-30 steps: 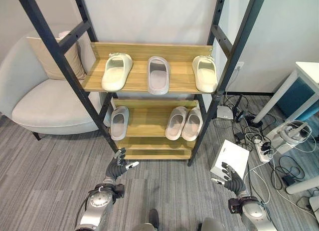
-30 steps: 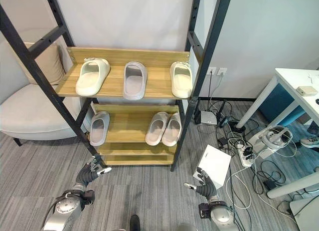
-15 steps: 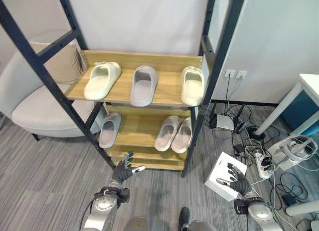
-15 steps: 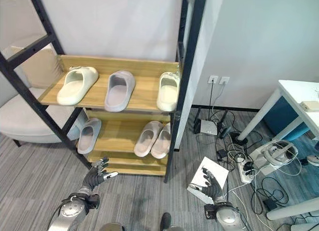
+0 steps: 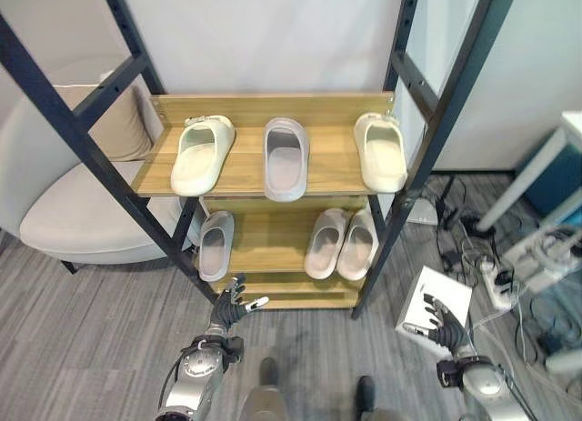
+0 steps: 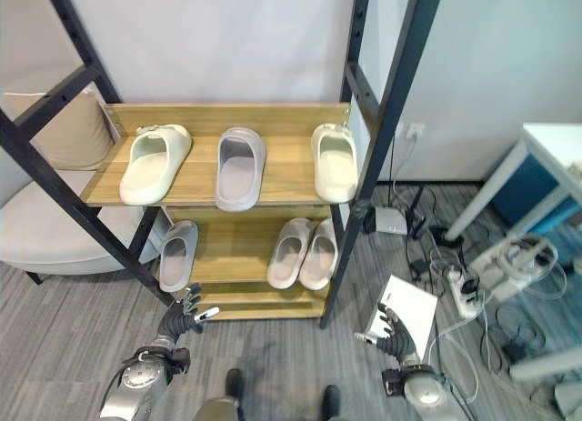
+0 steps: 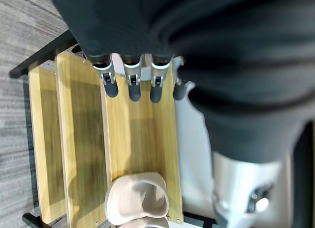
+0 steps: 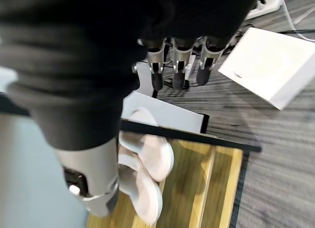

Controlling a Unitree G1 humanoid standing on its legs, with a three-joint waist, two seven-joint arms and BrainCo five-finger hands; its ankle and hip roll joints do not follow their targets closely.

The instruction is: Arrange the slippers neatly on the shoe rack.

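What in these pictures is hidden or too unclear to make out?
- Back of the lower shelf: the top shelf overhangs it in both eye views.
- Armchair: crossed by the rack's black posts and cut by the left edge.
- White box: the right hand covers part of it.
- Cables on the floor at the right: blurred.
- Left hand: its thumb is cut off in the left wrist view.

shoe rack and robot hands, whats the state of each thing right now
shoe rack: upright, slippers on two shelves
cream slipper: top shelf, angled
grey slipper: top shelf, middle
lower pair: side by side, touching
left robot hand: open, empty
right robot hand: open, empty
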